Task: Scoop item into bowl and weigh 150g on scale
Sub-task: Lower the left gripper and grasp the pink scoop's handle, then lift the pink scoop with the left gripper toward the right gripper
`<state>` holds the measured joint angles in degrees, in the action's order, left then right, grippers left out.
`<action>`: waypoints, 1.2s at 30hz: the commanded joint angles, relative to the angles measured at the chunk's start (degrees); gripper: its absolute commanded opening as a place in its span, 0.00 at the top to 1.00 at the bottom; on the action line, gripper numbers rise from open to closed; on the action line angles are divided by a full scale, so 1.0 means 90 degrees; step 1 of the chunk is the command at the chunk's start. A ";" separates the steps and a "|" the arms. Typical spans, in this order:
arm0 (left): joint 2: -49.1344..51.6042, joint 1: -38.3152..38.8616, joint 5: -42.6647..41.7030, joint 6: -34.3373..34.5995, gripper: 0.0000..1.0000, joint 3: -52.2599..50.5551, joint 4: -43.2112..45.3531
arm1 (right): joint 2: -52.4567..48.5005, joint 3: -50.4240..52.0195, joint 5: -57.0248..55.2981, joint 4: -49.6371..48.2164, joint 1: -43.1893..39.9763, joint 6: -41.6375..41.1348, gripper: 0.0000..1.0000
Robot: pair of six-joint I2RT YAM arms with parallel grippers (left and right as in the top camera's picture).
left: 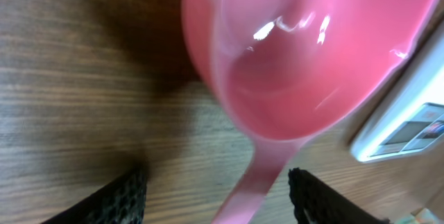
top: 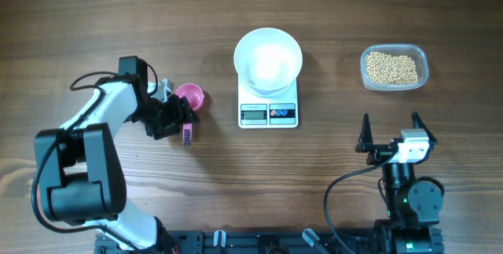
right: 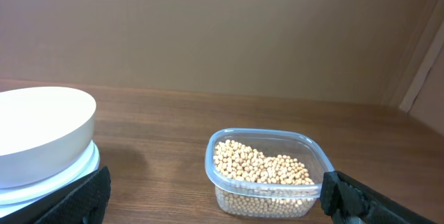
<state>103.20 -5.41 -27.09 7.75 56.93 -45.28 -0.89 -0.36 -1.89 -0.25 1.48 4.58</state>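
The beans (right: 260,168), small, round and tan-yellow, lie heaped in a clear plastic tub (right: 263,133) to the right of the white bowl (top: 268,60), which sits on the scale (top: 268,114). The left gripper (left: 216,193) stands open astride the pink scoop (left: 305,50) handle without touching it. The right gripper (top: 391,120) is spread wide and empty.

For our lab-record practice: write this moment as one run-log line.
left gripper: open, astride pink scoop handle | right gripper: open, holding nothing | bowl: on scale, empty | beans: in clear tub
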 commanded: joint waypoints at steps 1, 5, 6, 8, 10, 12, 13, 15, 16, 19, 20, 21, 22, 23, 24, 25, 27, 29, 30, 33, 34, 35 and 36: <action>0.0160 -0.0015 -0.0226 -0.0391 0.37 -0.0063 0.0087 | 0.0027 0.0007 0.0080 -0.0022 0.0024 -0.0053 0.00; 0.0160 -0.0015 -0.0228 -0.0459 0.43 -0.0063 0.0155 | 0.0027 0.0007 0.0080 -0.0022 0.0024 -0.0053 0.00; 0.0160 -0.0015 -0.0228 -0.0486 0.44 -0.0063 0.0155 | 0.0027 0.0007 0.0080 -0.0022 0.0024 -0.0053 0.00; 0.0160 -0.0015 -0.0226 -0.0488 0.48 -0.0063 0.0165 | 0.0027 0.0007 0.0080 -0.0022 0.0024 -0.0056 0.00; 0.0160 -0.0015 -0.0228 -0.0486 0.51 -0.0063 0.0204 | 0.0027 0.0007 0.0083 -0.0022 0.0024 -0.0053 0.00; 0.0160 -0.0015 -0.0228 -0.0486 0.58 -0.0063 0.0257 | 0.0027 0.0007 0.0080 -0.0022 0.0024 -0.0053 0.00; 0.0160 -0.0015 -0.0228 -0.0486 0.58 -0.0063 0.0274 | 0.0027 0.0007 0.0083 -0.0022 0.0024 -0.0053 0.00; 0.0160 -0.0015 -0.0228 -0.0486 0.60 -0.0063 0.0299 | 0.0027 0.0007 0.0080 -0.0022 0.0024 -0.0051 0.00; 0.0160 -0.0015 -0.0228 -0.0486 0.61 -0.0063 0.0311 | 0.0027 0.0007 0.0080 -0.0022 0.0024 -0.0053 0.00; 0.0160 -0.0015 -0.0228 -0.0483 0.62 -0.0063 0.0357 | 0.0027 0.0007 0.0080 -0.0022 0.0024 -0.0053 0.00; 0.0160 -0.0015 -0.0228 -0.0483 0.64 -0.0063 0.0369 | 0.0027 0.0007 0.0080 -0.0022 0.0024 -0.0051 0.00; 0.0160 -0.0015 -0.0228 -0.0483 0.66 -0.0063 0.0386 | 0.0027 0.0007 0.0080 -0.0022 0.0024 -0.0053 0.00; 0.0160 -0.0015 -0.0228 -0.0483 0.67 -0.0063 0.0393 | 0.0027 0.0007 0.0080 -0.0022 0.0024 -0.0051 0.00; 0.0160 -0.0015 -0.0228 -0.0483 0.70 -0.0063 0.0403 | 0.0027 0.0007 0.0080 -0.0022 0.0024 -0.0053 0.00; 0.0160 -0.0015 -0.0228 -0.0483 0.71 -0.0063 0.0415 | 0.0027 0.0007 0.0080 -0.0022 0.0024 -0.0053 0.00; 0.0160 -0.0015 -0.0228 -0.0483 0.72 -0.0063 0.0418 | 0.0027 0.0007 0.0080 -0.0022 0.0024 -0.0053 0.00; 0.0160 -0.0015 -0.0228 -0.0483 0.76 -0.0063 0.0420 | 0.0027 0.0007 0.0080 -0.0022 0.0024 -0.0051 0.00; 0.0160 -0.0015 -0.0245 -0.0481 0.82 -0.0063 0.0418 | 0.0027 0.0007 0.0080 -0.0022 0.0024 -0.0053 0.00; 0.0160 -0.0015 -0.0308 -0.0481 0.86 -0.0063 0.0418 | 0.0027 0.0007 0.0080 -0.0022 0.0024 -0.0053 0.00; 0.0160 -0.0015 -0.0525 -0.0481 0.93 -0.0063 0.0440 | 0.0027 0.0007 0.0080 -0.0022 0.0024 -0.0053 0.00; 0.0158 -0.0015 -0.0602 -0.0481 0.96 -0.0061 0.0442 | 0.0027 0.0007 0.0080 -0.0022 0.0024 -0.0053 0.00; 0.0153 -0.0015 -0.0690 -0.0481 0.96 -0.0046 0.0440 | 0.0027 0.0007 0.0080 -0.0022 0.0024 -0.0053 0.00; 0.0153 -0.0015 -0.0799 -0.0481 0.96 -0.0019 0.0432 | 0.0027 0.0007 0.0080 -0.0022 0.0024 -0.0051 0.00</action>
<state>103.96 -5.37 -30.61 3.68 56.82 -41.41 -0.89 -0.36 -1.89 -0.23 1.48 4.58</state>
